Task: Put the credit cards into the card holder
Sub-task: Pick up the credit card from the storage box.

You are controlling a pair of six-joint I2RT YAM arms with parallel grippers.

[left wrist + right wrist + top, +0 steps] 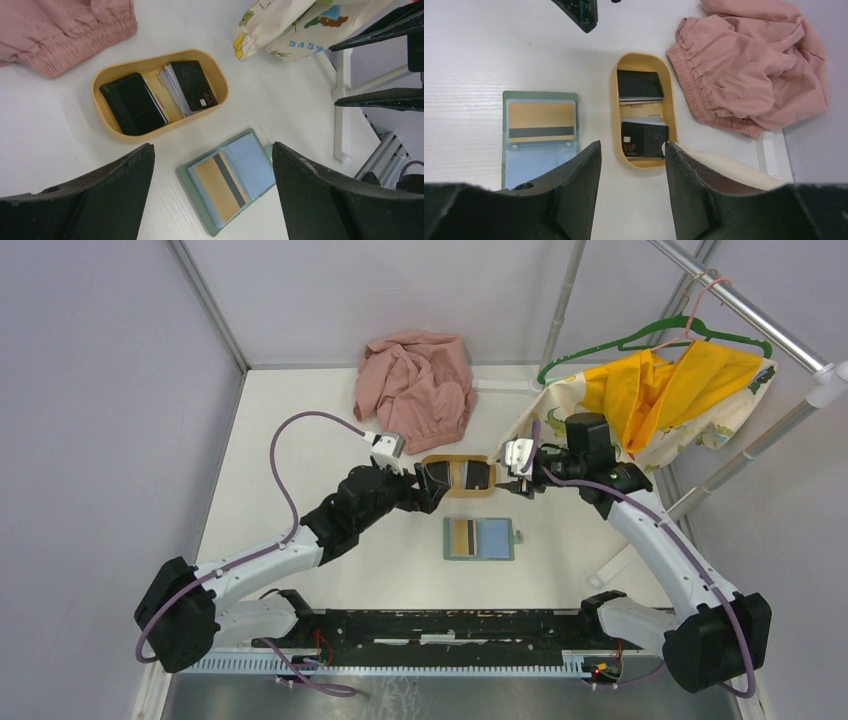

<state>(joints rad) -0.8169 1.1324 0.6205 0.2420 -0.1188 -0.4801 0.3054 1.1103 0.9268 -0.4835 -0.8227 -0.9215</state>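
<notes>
With left gripper (211,150) and right gripper (633,145) empty, jaws apart, over the oval tan wooden tray (165,129), and the open grey-green folding card holder (252,160) beside it showing one gold-tan striped card (220,187), your next move looked to be pinching a black plastic card (131,102) from the tray.

Lying directly on the white worktop (560,540): an oval tan tray (165,131), the opened card holder (492,537) just beside it, and a crumpled pink garment (418,385).
</notes>
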